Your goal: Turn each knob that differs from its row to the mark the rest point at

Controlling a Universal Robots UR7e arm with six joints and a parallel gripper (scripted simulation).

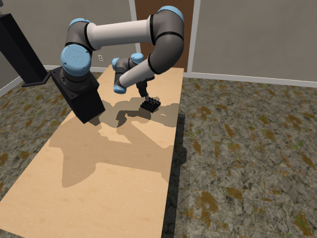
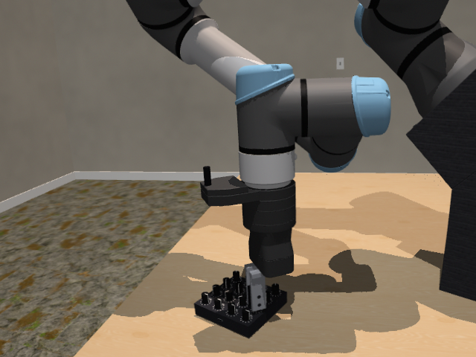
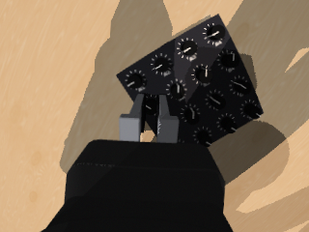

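Patterned flooring (image 1: 243, 153) (image 2: 96, 238) and a plain wall (image 1: 243, 38) (image 2: 134, 96) surround the pale wooden table (image 1: 115, 205) (image 2: 384, 184) (image 3: 29, 97), on which the knob box (image 1: 152, 111) (image 2: 227, 323) (image 3: 185, 99) stands upright beneath the arm, crossed by the arm's shadows. The gripper (image 1: 146, 100) (image 2: 253, 307) (image 3: 151, 106) points downward, its two fingers straddling a single knob at the box's edge, apparently B1 (image 3: 151, 104), judged from the row beside the socket side being row A. The jaws appear pinched on that knob from opposite sides, an arrangement suited to turning it about its own axis while the neighbours remain untouched. The wrist view shows the box obliquely to the fingers, consistent with a turn being made through rotation of the wrist. Knob B2 (image 3: 178, 90) lies just beside the right-hand finger in that view, so a wide release could disturb it. The step in hand is judged to be matching B1 to its row; its line is too dark to read securely against the marks. Alignment should be confirmed before the fingers part slightly and rise straight upward.
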